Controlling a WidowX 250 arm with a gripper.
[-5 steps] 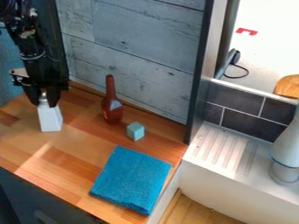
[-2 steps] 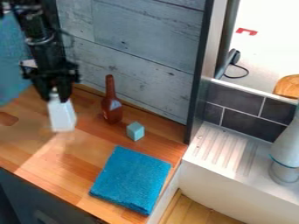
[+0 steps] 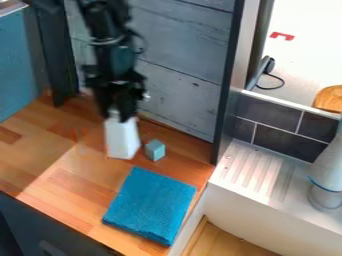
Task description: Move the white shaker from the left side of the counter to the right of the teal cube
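Camera view — white bottle [image 3: 122,141] below the hand [image 3: 116,116] — top gripped

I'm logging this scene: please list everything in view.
Bottle: one, white, held in tool
Cube: one, light blue, bottle's right
Counter: one, brown, lower left
Cloth: one, blue, on counter
Plank wall: one, grey, behind
Tiles: several, dark grey, right
Ridged ledge: one, pale grey, right
Bulbous object: one, pale, right edge
Rounded item: one, orange, right edge
Small piece: one, red, upper right
Corded object: one, dark, upper right
Arm: one, black, upper left
Tool: one, black, arm's end
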